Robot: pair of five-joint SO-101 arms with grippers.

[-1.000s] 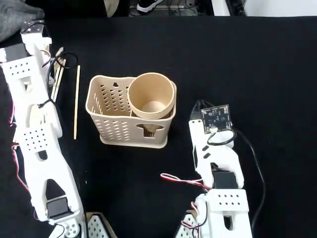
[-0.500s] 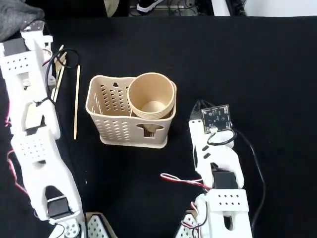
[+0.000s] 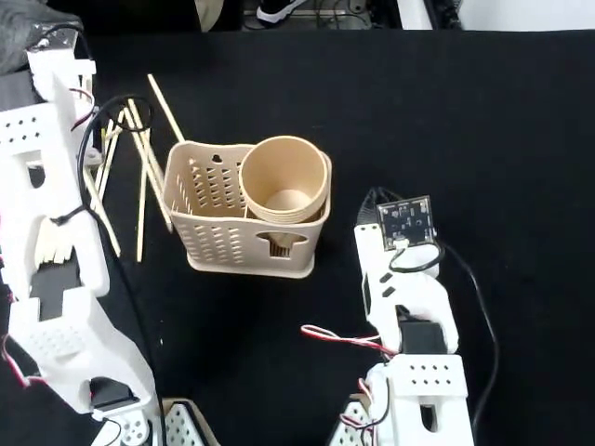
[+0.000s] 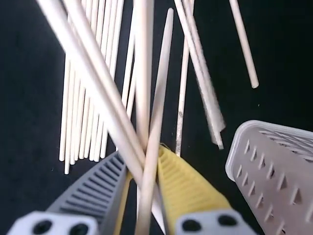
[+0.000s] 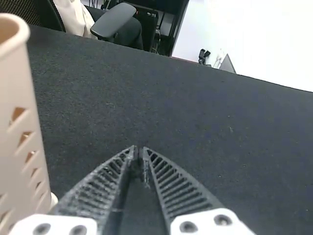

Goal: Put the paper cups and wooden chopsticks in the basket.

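Left gripper [image 4: 144,169] has its fingers clamped on a bunch of wooden chopsticks [image 4: 144,73], fanned out just left of the basket [image 3: 200,237]. Loose chopsticks [image 4: 78,112] lie on the black table [image 3: 483,121] beneath. Paper cups [image 3: 284,177] sit stacked in the basket's right end. Right gripper [image 5: 138,155], fingers pressed together on nothing, sits right of the basket.

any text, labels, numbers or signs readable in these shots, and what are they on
No text can be read in any view.
The basket, paper cups and chopsticks show no print.
On the circuit board, on the arm beside the basket, any markings are too small to read.
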